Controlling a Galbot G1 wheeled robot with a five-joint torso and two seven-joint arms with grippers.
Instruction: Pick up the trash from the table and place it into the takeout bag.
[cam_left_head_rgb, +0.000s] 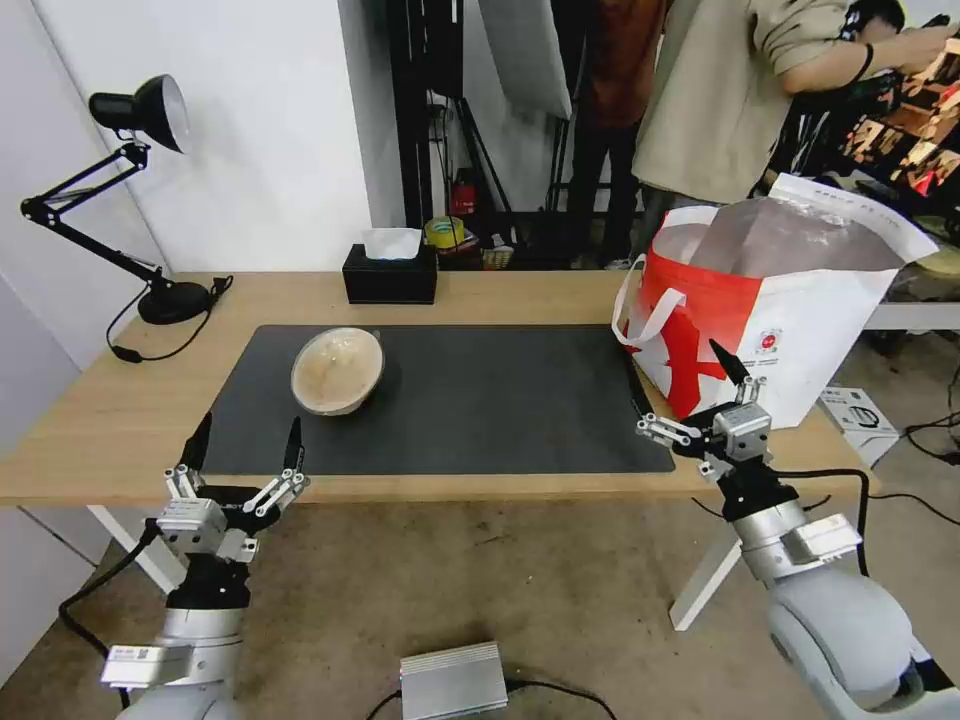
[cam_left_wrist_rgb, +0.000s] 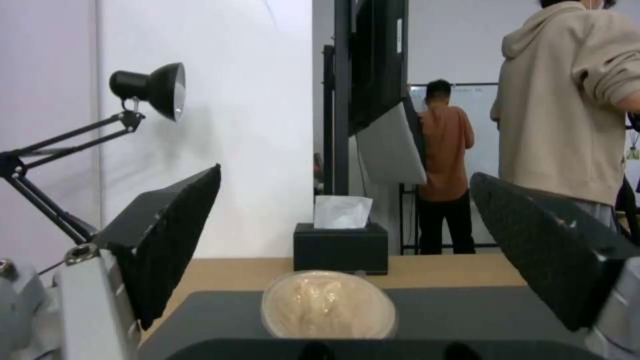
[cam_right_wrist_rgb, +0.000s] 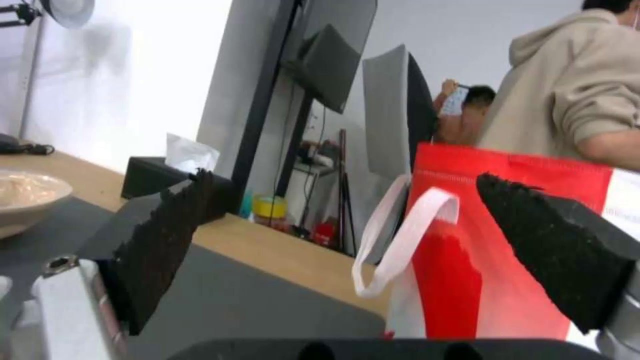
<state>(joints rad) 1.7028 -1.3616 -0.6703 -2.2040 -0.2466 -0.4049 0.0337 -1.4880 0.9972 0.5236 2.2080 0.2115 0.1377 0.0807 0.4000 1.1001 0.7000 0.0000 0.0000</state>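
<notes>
The left gripper (cam_left_head_rgb: 245, 441) hung wide open and empty at the table's (cam_left_head_rgb: 90, 420) near edge, facing the shallow beige plastic bowl (cam_left_head_rgb: 337, 370) tilted on the dark grey mat (cam_left_head_rgb: 480, 400). The right gripper (cam_left_head_rgb: 690, 390) was spread empty beside the white-and-red insulated takeout bag (cam_left_head_rgb: 800, 330). My worry was that the tilted rim could skid from a pinch.

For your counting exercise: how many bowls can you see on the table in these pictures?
1. The beige bowl sits tilted on the dark mat, left of centre on the table, beyond the open left tool. The takeout bag may hide others inside.

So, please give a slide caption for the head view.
Both grippers, left gripper and right gripper, open at the table edge; beige bowl awaits the takeout bag.
</notes>
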